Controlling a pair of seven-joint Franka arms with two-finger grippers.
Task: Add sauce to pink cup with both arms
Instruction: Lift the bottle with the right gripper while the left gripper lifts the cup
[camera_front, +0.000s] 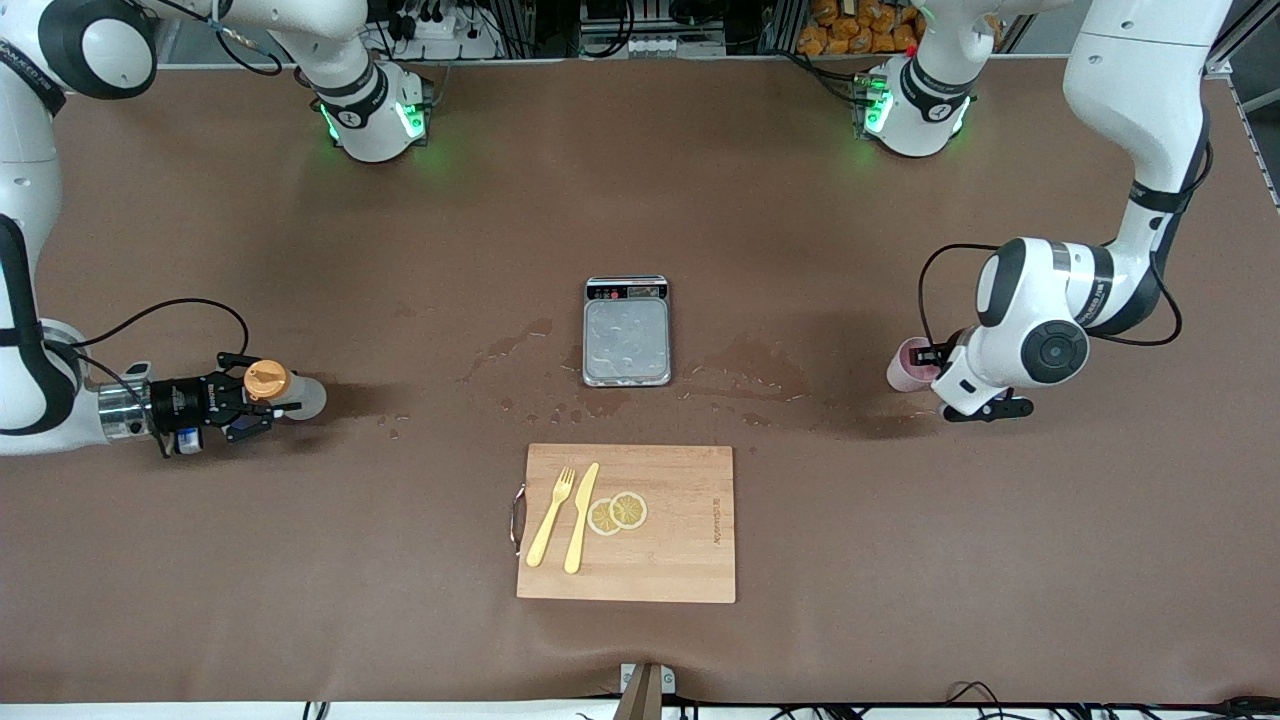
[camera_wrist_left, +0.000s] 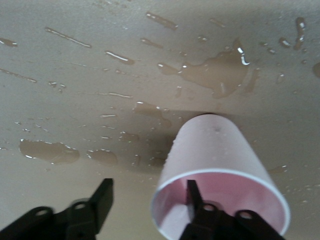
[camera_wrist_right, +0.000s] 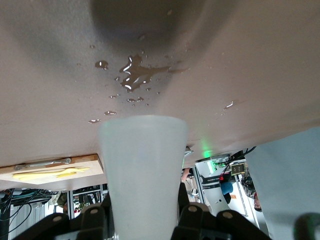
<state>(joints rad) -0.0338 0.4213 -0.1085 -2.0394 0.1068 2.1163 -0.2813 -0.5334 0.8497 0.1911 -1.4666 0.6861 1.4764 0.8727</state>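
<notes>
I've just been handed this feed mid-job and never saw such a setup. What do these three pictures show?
Two white robot arms work at a brown table. The wide picture looks down from across the table; the other two come from wrist cameras. The right gripper is shut on the sauce. The left gripper has one finger inside the pink cup and one outside. Between them lie a scale and a cutting board carrying a fork, knife and lemon slices. Spilled liquid wets the table.

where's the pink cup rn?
The pink cup stands on the table toward the left arm's end, level with the scale, with the left tool straddling its rim.
</notes>
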